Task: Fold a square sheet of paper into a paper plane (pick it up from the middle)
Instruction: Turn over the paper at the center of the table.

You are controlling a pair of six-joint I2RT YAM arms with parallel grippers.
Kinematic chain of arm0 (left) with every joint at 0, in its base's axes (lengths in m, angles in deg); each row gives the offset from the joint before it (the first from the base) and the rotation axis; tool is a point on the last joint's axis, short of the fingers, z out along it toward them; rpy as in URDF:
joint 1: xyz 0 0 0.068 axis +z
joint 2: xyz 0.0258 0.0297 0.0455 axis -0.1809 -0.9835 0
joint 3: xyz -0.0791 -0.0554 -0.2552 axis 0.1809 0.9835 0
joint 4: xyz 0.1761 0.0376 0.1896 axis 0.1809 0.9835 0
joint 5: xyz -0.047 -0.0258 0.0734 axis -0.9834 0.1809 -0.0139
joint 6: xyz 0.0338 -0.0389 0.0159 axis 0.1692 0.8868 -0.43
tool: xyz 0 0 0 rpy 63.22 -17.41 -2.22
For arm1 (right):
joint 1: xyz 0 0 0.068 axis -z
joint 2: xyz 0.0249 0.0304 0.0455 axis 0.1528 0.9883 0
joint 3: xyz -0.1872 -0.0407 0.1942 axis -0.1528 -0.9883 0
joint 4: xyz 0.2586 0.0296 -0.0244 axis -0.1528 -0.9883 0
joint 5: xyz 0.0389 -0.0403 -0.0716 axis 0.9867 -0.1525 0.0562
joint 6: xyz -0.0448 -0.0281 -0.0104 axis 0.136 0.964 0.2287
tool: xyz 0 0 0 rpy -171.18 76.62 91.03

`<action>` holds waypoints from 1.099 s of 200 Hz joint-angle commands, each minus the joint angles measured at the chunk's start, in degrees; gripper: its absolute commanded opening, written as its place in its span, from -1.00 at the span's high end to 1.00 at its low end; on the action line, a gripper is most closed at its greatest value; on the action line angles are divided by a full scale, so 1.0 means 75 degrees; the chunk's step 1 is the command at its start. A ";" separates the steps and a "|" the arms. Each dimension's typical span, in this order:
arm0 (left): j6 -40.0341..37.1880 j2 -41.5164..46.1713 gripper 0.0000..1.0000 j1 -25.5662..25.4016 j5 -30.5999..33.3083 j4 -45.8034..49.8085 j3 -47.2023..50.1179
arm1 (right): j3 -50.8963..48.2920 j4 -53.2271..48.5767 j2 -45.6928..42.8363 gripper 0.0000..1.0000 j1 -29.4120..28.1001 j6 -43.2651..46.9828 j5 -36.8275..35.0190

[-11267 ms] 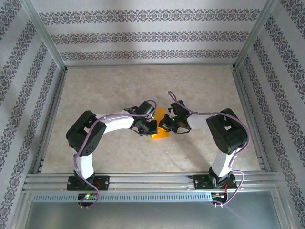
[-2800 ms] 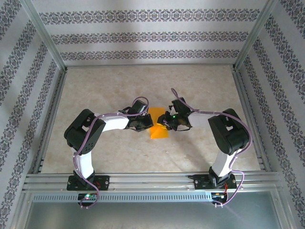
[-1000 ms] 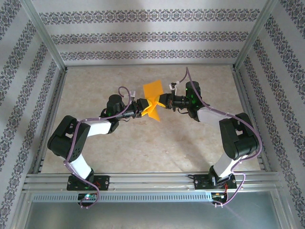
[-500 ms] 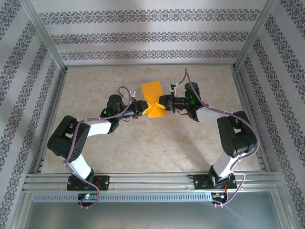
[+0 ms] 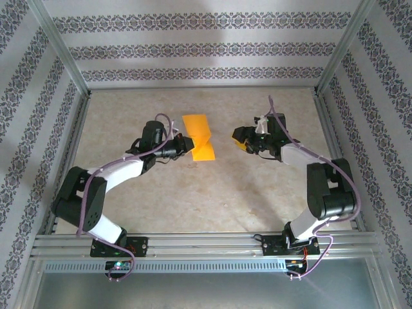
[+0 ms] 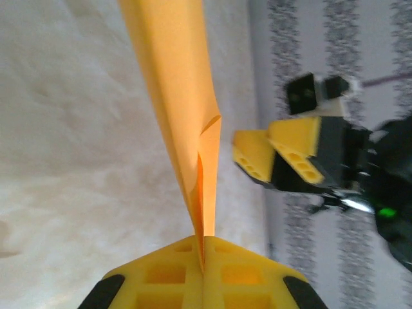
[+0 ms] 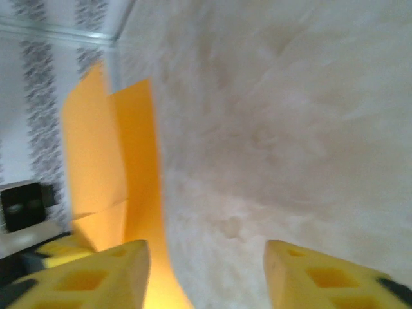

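The orange sheet of paper (image 5: 199,136) is folded into a narrow creased strip and held up off the table. My left gripper (image 5: 185,144) is shut on its left edge; in the left wrist view the paper (image 6: 177,109) rises edge-on from between the closed yellow fingers (image 6: 161,277). My right gripper (image 5: 240,139) stands open to the right of the sheet, apart from it, with nothing between its fingers (image 7: 90,280). In the right wrist view the paper (image 7: 112,161) hangs at the left. No finished paper plane is visible.
The marbled tabletop (image 5: 206,193) is ringed by aluminium rails (image 5: 206,239) and patterned walls (image 5: 206,48). In the left wrist view the right gripper (image 6: 290,151) hovers just right of the paper.
My right gripper has let go of the paper and drawn back to the right, jaws apart. The left gripper has swung left and back, carrying the sheet alone.
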 commanded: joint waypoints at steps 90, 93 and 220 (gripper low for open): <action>-0.4371 -0.0823 0.96 -0.1028 0.6795 0.8824 -0.4332 | 0.0084 -0.2677 -0.2355 -0.63 0.0036 0.2522 -0.4152; -0.4388 -0.0916 0.96 -0.1077 0.6953 0.8939 -0.4433 | 0.0058 -0.2668 -0.2387 -0.65 0.0036 0.2543 -0.4179; -0.3620 -0.5230 0.91 -0.2745 0.8264 1.0800 -0.7650 | -0.0337 -0.2338 -0.2481 -0.75 0.0118 0.2090 -0.4536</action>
